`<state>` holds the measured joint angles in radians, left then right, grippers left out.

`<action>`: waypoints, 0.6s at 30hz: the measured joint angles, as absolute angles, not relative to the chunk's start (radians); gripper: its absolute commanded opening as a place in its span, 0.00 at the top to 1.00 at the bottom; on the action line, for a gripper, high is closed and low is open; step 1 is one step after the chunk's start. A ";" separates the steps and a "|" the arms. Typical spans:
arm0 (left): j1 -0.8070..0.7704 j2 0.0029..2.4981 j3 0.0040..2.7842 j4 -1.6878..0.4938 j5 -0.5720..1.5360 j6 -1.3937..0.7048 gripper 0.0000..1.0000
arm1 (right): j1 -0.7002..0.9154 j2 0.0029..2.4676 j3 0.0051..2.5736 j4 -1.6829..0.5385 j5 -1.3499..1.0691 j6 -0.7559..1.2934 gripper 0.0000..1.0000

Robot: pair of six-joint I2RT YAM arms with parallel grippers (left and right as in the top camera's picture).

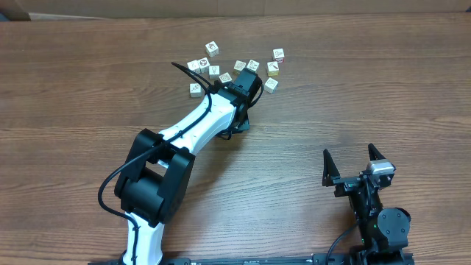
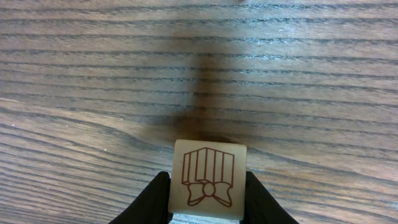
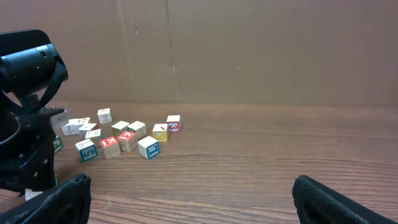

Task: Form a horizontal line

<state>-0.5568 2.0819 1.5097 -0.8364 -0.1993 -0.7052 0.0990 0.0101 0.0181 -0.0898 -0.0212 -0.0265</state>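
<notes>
The left gripper (image 2: pixel 208 186) is closed to a narrow gap on one cube (image 2: pixel 209 167), its black fingers (image 2: pixel 157 200) flat against two opposite sides. That leaves the picture face, a ribboned gift box, turned to the wrist camera. Taking the cube by its flanks keeps it square, so it can be set straight rather than skewed. From above, this arm reaches across the table (image 1: pixel 88 73) to the near edge of the loose cubes (image 1: pixel 212 48), which lie scattered at the far middle with gaps between them. The wrist view shows only bare wood ahead of the held cube, probably because open ground is wanted for building. No line of touching cubes can be made out, so the task looks barely begun, and this cube may serve as the first piece. Its underside is hidden, so it may be resting on the wood or hanging just above it. The right gripper (image 1: pixel 351 160) is parked near the robot's own edge, well apart from the cubes. Its jaws are spread wide and hold nothing, which keeps it out of the working arm's way.
</notes>
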 measured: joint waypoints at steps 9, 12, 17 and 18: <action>-0.557 2.086 1.510 -0.832 -0.200 -0.709 0.50 | 0.099 0.010 0.018 -0.090 -0.021 -0.026 0.00; -0.557 2.087 1.510 -0.832 -0.200 -0.709 0.54 | 0.099 0.010 0.018 -0.089 -0.021 -0.027 0.00; -0.557 2.089 1.510 -0.830 -0.200 -0.708 0.61 | 0.099 0.010 0.018 -0.089 -0.021 -0.027 0.00; -0.557 2.090 1.510 -0.828 -0.200 -0.708 0.63 | 0.099 0.010 0.018 -0.089 -0.021 -0.027 0.00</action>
<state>-0.5568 2.0895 1.5097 -0.8284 -0.1997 -0.7082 0.0990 0.0101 0.0181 -0.0895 -0.0212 -0.0265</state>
